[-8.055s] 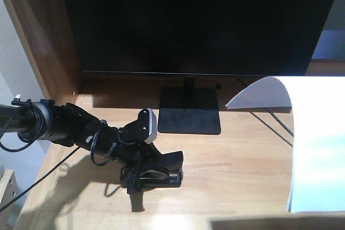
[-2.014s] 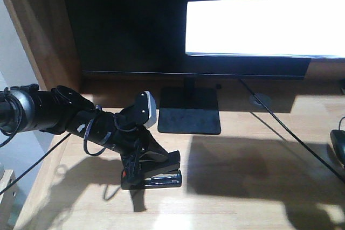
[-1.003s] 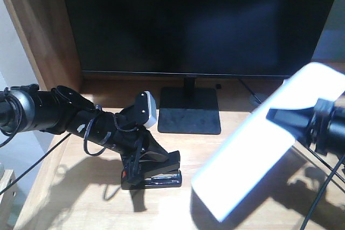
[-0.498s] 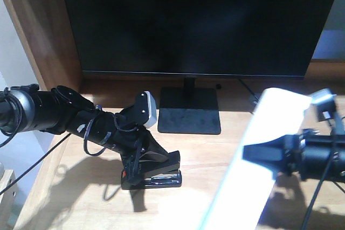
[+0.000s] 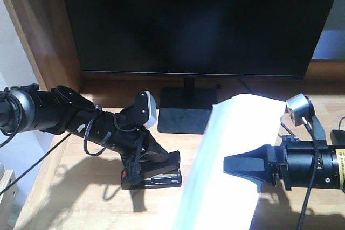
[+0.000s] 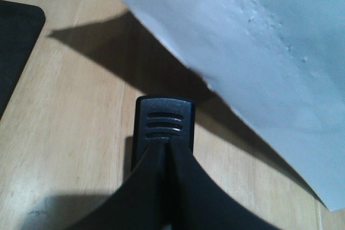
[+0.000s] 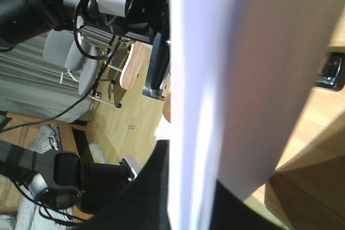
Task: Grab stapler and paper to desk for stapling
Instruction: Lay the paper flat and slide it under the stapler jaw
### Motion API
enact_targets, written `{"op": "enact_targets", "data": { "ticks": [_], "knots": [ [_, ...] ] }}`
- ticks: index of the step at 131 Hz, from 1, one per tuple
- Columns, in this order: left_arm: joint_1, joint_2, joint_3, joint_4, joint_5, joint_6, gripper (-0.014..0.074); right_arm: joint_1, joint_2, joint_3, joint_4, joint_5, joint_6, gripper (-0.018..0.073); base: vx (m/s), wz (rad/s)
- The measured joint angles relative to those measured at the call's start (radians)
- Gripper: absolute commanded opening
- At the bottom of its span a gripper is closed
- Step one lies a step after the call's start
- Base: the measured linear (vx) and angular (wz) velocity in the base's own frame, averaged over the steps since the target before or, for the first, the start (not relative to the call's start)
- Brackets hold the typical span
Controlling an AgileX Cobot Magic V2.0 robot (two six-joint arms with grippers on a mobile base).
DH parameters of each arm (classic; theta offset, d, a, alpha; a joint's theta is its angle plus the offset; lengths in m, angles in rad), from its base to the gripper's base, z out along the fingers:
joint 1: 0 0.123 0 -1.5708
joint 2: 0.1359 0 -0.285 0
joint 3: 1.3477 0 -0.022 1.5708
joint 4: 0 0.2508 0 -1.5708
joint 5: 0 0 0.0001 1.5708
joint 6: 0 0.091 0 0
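desk (image 5: 81,197): smooth light wood | paper (image 5: 226,160): matt white | stapler (image 5: 156,179): black, probably plastic

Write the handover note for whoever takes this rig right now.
Left claw: shut on the stapler, which sits on the desk just in front of the monitor stand.
Right claw: shut on the paper, held tilted over the desk just right of the stapler; its lower end runs out of view.
Done: both things are at the desk.
Left: likely feed a paper edge into the stapler's mouth and press; no stapling shows yet.
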Motion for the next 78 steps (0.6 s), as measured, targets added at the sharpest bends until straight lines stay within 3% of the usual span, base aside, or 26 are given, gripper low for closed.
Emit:
{"op": "enact_targets", "data": {
  "ticks": [22, 78],
  "knots": [
    [0.0, 0.0, 0.0, 0.0, 0.0, 0.0, -0.0006, 0.0, 0.0, 0.0, -0.057, 0.016, 0.0, -0.0003, 0.0, 0.0],
    [0.0, 0.0, 0.0, 0.0, 0.0, 0.0, -0.0006, 0.0, 0.0, 0.001, -0.062, 0.228, -0.054, -0.0003, 0.0, 0.0]
  ]
}}
